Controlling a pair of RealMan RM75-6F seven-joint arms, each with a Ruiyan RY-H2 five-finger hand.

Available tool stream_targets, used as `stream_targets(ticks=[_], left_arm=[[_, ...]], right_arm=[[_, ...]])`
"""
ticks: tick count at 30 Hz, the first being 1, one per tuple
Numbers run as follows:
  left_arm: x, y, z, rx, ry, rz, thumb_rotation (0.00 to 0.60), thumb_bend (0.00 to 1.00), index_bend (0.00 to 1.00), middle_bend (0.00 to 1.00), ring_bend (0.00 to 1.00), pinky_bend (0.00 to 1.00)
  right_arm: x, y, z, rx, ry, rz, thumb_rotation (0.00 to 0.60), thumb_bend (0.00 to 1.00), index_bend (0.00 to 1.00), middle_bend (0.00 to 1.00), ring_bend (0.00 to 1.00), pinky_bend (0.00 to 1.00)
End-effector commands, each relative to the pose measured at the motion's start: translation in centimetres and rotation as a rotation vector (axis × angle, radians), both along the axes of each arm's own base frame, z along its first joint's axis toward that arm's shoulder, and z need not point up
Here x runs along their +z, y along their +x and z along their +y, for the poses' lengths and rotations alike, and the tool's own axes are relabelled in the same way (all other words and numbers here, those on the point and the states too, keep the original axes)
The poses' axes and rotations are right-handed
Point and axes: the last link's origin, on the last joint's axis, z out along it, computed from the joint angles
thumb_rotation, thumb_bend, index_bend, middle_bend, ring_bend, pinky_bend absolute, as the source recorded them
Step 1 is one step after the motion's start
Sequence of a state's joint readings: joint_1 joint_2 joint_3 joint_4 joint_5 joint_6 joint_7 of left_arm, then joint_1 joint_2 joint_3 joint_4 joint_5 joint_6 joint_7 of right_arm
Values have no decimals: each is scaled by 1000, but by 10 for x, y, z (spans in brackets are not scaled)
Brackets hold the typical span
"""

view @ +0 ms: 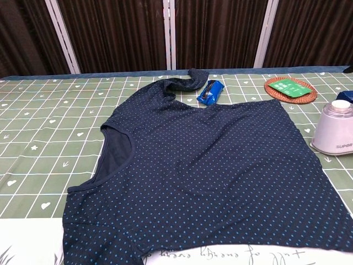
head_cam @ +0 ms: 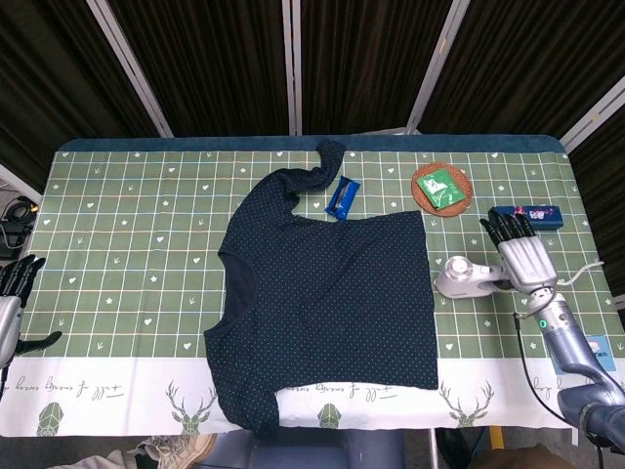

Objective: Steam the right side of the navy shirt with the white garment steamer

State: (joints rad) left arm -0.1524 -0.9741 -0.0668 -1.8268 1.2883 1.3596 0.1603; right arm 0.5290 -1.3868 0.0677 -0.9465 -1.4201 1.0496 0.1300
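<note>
The navy dotted shirt [head_cam: 327,303] lies spread flat on the table, also filling the chest view as the shirt [view: 209,176]. Just right of its right edge, the white garment steamer [head_cam: 461,278] stands on the tablecloth; the chest view shows the steamer [view: 334,131] alone with no hand on it. My right hand [head_cam: 522,256] is beside the steamer's handle end, fingers spread and holding nothing. My left hand [head_cam: 14,293] hangs off the table's left edge, fingers apart and empty.
A blue packet [head_cam: 342,196] lies by the shirt's upper sleeve. A round woven coaster with a green card [head_cam: 440,188] and a dark blue box [head_cam: 527,214] sit at the back right. A white cord [head_cam: 586,266] trails right. A blue-white box [head_cam: 596,350] sits near the right edge.
</note>
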Motion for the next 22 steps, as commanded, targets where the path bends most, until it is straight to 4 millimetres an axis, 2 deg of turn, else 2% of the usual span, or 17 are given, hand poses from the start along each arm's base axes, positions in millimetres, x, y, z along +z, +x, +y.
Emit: stream_targets(ticks=[1, 7, 12, 17, 22], left_arm=[[1, 1, -1, -5, 2, -2, 600, 0, 0, 0, 0, 0], [2, 4, -5, -23, -1, -11, 600, 0, 0, 0, 0, 0], [3, 7, -8, -36, -3, -18, 600, 0, 0, 0, 0, 0], [5, 9, -12, -52, 0, -21, 600, 0, 0, 0, 0, 0], [5, 11, -16, -77, 0, -30, 600, 0, 0, 0, 0, 0]], right_arm=[[33, 13, 35, 9, -35, -41, 600, 0, 0, 0, 0, 0], [63, 28, 70, 13, -85, -96, 600, 0, 0, 0, 0, 0], [76, 35, 97, 12, -107, -150, 600, 0, 0, 0, 0, 0], [83, 37, 129, -2, -178, -204, 600, 0, 0, 0, 0, 0], [78, 33, 156, -73, -265, -207, 600, 0, 0, 0, 0, 0]])
